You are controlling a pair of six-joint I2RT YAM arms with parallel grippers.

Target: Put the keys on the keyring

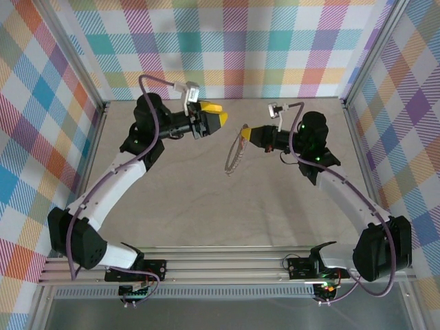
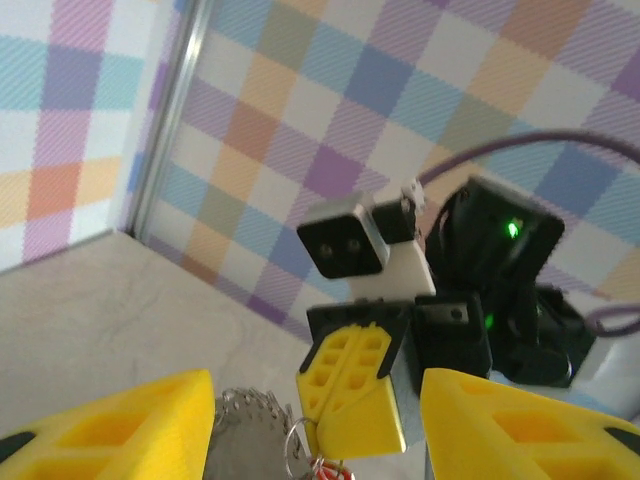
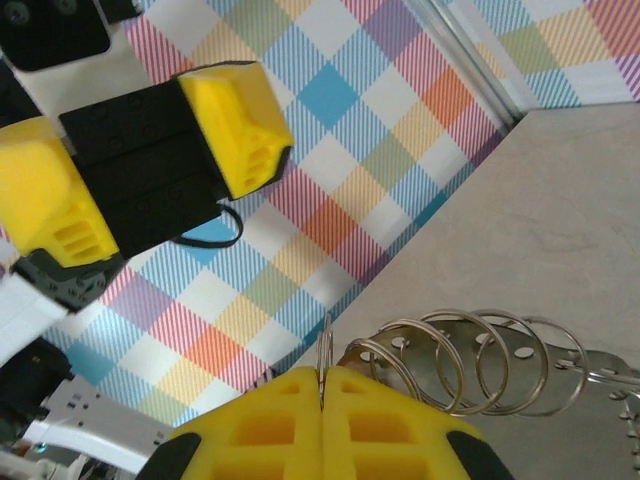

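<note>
We judge this to be the close of the threading step. The left pincer [image 1: 217, 117] stands with its yellow fingers well apart and nothing between them. It faces the right pincer [image 1: 247, 133], whose fingers are pressed together on the thin rim of the keyring [image 1: 234, 158]. The hoop hangs down from that clamp over the surface [image 1: 185, 206], and we cannot tell whether its lower end touches. Its wiry fringe shows along the edge nearer the right pincer. In the right wrist view a row of small split rings [image 3: 470, 365] sits just beyond the clamped fingertips.

In the left wrist view the key [image 2: 328, 468] is no more than a scrap of bright red at the bottom edge. It sits just under the right pincer's fingertips, at the hoop's rim. We cannot tell whether it is truly threaded on.

To do this well, we would have the right pincer hold the hoop firm and motionless. The left pincer should draw straight back with its fingers wide, clear of the fringe. Then we would check that the key hangs from the ring and does not merely lean on it.

The key lies ahead of the left pincer, in line with the gap between its fingers and untouched by them. It is just beside the right pincer's tips.
</note>
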